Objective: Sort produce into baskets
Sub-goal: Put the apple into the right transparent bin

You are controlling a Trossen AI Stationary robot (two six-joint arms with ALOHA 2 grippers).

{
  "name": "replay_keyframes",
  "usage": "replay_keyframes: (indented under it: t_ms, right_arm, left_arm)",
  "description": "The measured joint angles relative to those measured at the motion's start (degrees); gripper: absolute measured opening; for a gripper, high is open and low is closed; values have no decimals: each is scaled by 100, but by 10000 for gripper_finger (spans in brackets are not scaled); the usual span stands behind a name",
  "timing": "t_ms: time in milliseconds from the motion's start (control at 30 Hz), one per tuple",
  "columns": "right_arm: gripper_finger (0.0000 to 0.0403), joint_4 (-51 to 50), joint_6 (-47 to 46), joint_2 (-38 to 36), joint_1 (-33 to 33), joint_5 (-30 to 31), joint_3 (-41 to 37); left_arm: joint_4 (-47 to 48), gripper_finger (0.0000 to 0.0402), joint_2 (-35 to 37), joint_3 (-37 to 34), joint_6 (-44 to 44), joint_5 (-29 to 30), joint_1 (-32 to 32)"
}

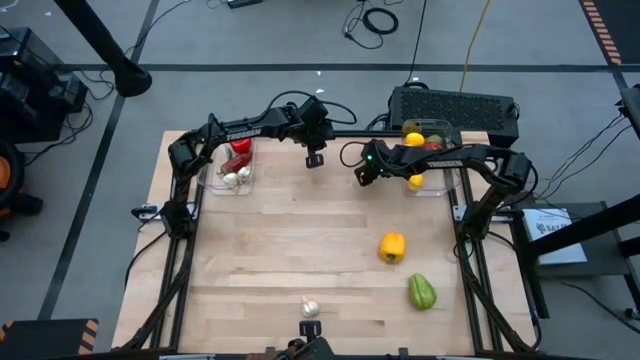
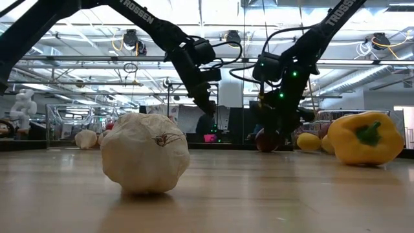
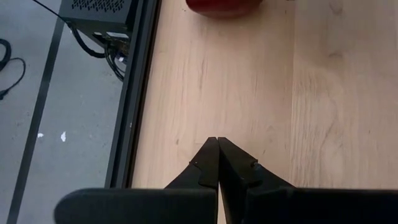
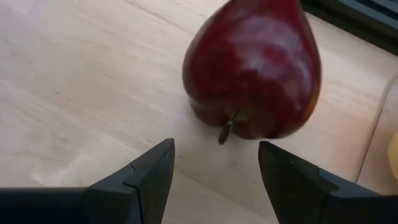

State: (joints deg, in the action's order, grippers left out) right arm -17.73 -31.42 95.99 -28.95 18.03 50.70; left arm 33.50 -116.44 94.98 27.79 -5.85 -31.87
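A dark red apple (image 4: pixel 252 68) lies on its side on the table, its stem toward my right gripper (image 4: pixel 214 152). That gripper is open just short of the apple, one finger to each side of the stem, touching nothing; it is at the far middle of the table (image 1: pixel 362 175). My left gripper (image 1: pixel 315 158) is shut and empty above the far middle. The left clear basket (image 1: pixel 232 165) holds a red pepper and garlic. The right clear basket (image 1: pixel 430 155) holds lemons and red pieces. A yellow pepper (image 1: pixel 392 247), a green pepper (image 1: pixel 421 292) and a garlic bulb (image 1: pixel 310 306) lie loose on the table.
A black box with cables (image 1: pixel 455 108) stands behind the right basket at the far edge. The table's far edge rail (image 3: pixel 134 93) runs close beside my left gripper. Bare wood lies across the middle and left of the table (image 1: pixel 260 250).
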Motion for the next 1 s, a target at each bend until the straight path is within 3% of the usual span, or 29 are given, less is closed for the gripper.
replay_keyframes:
  t_ms: [500,1000]
  right_arm:
    - [220,92,92,16,-46,135,-13]
    - [145,267,574,25,-52,159,-24]
  left_arm:
    - [1,2,0,0,4,0,-1]
    - [-130,2,0,0,290,4,-5]
